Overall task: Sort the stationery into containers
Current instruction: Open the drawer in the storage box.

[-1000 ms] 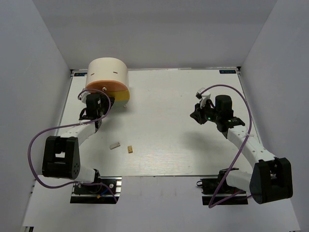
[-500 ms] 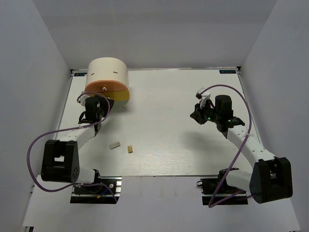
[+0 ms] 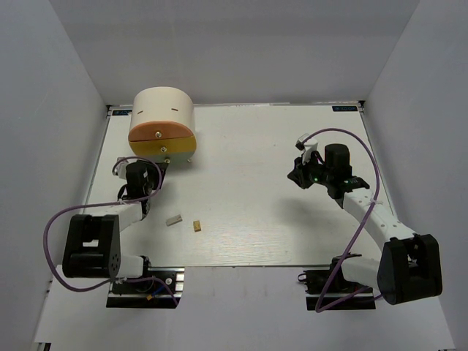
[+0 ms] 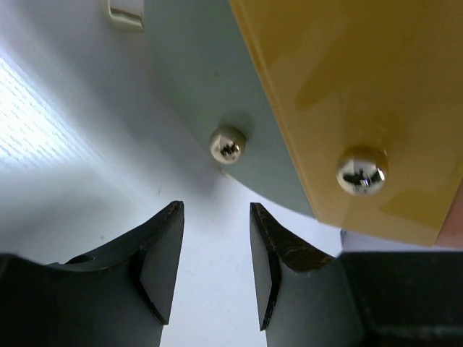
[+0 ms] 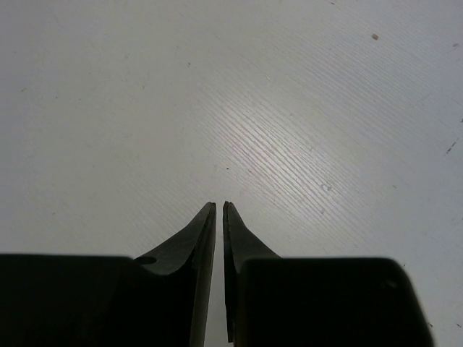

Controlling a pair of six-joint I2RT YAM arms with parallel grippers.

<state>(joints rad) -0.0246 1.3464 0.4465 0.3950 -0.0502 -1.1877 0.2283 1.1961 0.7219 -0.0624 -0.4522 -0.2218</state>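
The cream drum (image 3: 162,108) stands at the far left, with its orange tray (image 3: 156,134) and yellow tray (image 3: 174,150) at its front. My left gripper (image 3: 151,168) is just in front of it, open and empty. In the left wrist view the gripper (image 4: 215,211) faces the yellow tray (image 4: 347,87), its knob (image 4: 361,171) and a second knob (image 4: 227,143) on a grey-looking tray below. A grey block (image 3: 173,219) and a tan block (image 3: 197,226) lie on the table near the left arm. My right gripper (image 3: 298,174) (image 5: 218,206) is shut and empty over bare table. Highlighters and pens are out of view.
White walls enclose the table (image 3: 248,146) on the left, right and far sides. A small white piece (image 4: 124,14) shows under the drum in the left wrist view. Purple cables loop beside both arms.
My left gripper has drawn back from the drum toward the near edge, so the orange and yellow trays now show uncovered. The right arm and both blocks have not moved.
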